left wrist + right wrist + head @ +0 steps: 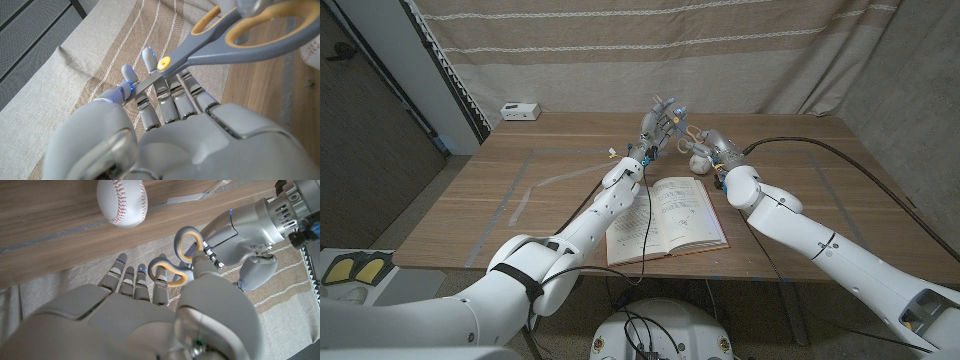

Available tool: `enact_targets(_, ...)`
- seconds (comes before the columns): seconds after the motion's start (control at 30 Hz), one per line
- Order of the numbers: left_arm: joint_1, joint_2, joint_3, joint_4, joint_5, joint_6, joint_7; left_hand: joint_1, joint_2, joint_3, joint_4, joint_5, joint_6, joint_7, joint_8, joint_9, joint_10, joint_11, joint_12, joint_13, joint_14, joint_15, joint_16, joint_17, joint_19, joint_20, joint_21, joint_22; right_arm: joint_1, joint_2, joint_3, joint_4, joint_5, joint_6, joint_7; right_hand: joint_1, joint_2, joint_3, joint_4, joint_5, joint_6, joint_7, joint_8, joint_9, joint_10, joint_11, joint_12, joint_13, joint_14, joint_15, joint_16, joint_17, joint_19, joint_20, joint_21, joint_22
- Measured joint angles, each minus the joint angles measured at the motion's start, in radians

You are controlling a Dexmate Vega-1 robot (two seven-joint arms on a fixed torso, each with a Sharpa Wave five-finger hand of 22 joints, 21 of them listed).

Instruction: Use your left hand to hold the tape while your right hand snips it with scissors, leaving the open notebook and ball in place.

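Observation:
Both hands are raised together over the far middle of the table (pixel 510 200). My right hand (pixel 712 148) (pixel 135 315) holds the grey scissors (pixel 682 133) (pixel 215 45) (pixel 176 244) by their yellow-lined loops. The blades cross the outstretched fingers of my left hand (pixel 655 128) (pixel 170 130) (pixel 245 230), their tip lying by its thumb. I cannot make out any tape at the left hand. The baseball (pixel 700 158) (pixel 122 202) lies on the table just under the right hand. The open notebook (pixel 665 215) lies nearer me, between the arms.
A small white box (pixel 520 110) sits at the table's far left corner. Pale tape lines (pixel 525 195) mark the left half of the tabletop. A striped curtain (pixel 650 50) hangs close behind the table.

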Motion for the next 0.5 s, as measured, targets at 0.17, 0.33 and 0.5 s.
enact_targets(0.17, -0.001, -0.003, -0.002, 0.001, -0.002, 0.001, -0.005, 0.0, 0.0, 0.0, 0.0, 0.0, -0.001, 0.001, 0.001, 0.0, -0.009, 0.009, 0.0, 0.0, 0.0, 0.0, 0.0, 0.0, 0.0, 0.0, 0.0, 0.0, 0.006, 0.002, -0.013, 0.008, -0.027, -0.008, -0.013, 0.018, -0.008, -0.001, -0.007, 0.0, 0.0, 0.0, 0.0, 0.0, 0.005, 0.005, 0.0, 0.0, 0.013, -0.002, 0.0, 0.0, 0.01, -0.005, 0.0, 0.0)
enact_targets(0.33, -0.001, -0.004, -0.003, -0.001, -0.005, 0.006, -0.008, 0.0, 0.0, 0.0, 0.0, 0.0, -0.002, 0.002, 0.006, -0.005, -0.009, 0.009, 0.0, -0.005, 0.0, 0.0, 0.0, 0.0, -0.004, -0.003, 0.0, 0.0, 0.011, 0.005, -0.027, 0.015, -0.058, -0.018, -0.025, 0.032, -0.011, 0.003, -0.011, 0.007, 0.011, 0.0, 0.0, 0.0, 0.016, 0.005, 0.0, 0.0, 0.022, -0.003, 0.0, 0.0, 0.02, -0.009, 0.0, 0.0)
enact_targets(0.5, -0.001, -0.005, -0.003, -0.01, -0.007, 0.015, -0.011, 0.0, 0.0, 0.0, 0.0, 0.0, -0.002, 0.002, 0.01, -0.009, -0.014, 0.014, 0.0, -0.005, -0.005, 0.005, 0.0, 0.0, -0.009, 0.002, -0.008, 0.0, 0.012, 0.01, -0.035, 0.019, -0.086, -0.027, -0.038, 0.049, -0.017, 0.003, -0.011, 0.007, 0.025, 0.0, 0.0, 0.0, 0.032, 0.003, 0.004, 0.0, 0.034, -0.005, 0.0, 0.0, 0.028, -0.012, 0.0, 0.0)
